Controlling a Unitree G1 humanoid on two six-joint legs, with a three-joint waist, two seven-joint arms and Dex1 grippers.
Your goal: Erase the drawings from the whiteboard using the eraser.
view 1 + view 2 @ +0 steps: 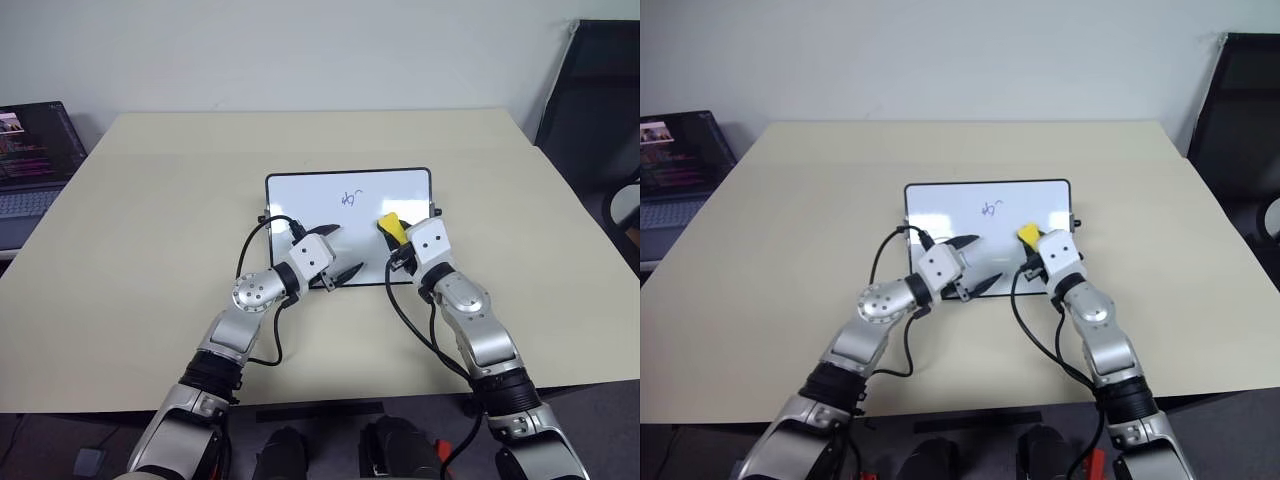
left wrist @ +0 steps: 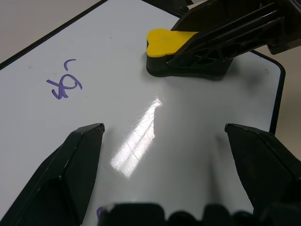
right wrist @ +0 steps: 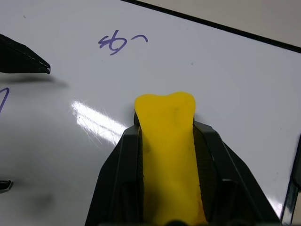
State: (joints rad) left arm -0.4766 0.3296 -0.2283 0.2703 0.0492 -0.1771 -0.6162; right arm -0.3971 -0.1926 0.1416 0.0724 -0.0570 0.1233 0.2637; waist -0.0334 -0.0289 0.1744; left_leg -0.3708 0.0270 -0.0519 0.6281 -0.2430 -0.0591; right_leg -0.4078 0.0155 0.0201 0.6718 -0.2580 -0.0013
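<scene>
- Eraser [image 3: 167, 155] – small yellow block w/ black felt base, clamped betw. the right gripper [image 1: 397, 238] fingers along its long sides; felt side faces down above the whiteboard [image 1: 300, 195], toward the board's right half.
- Looks light & fairly stiff on top, soft underneath. Yellow top seems smooth, prob. a bit slippery – side grip low on the block, as it is now, looks like the sensible hold; tip pokes out ahead of the fingers.
- Drawings [image 3: 120, 42] – thin purple-ish scribbles, just ahead & a little to the left of the eraser, near board's middle-top. Another stroke shows at the near-left, by the left gripper.
- Left gripper [image 2: 164, 155] – jaws spread wide, nothing in them, hovering over the board's near edge.
- Board is glossy, thin-framed, lying flat on the beige table [image 1: 150, 200]; likely light, could slide under wiping pressure – left one may need to steady it.
- Laptop [image 1: 30, 160] sits well off at the table's left, out of the way.
</scene>
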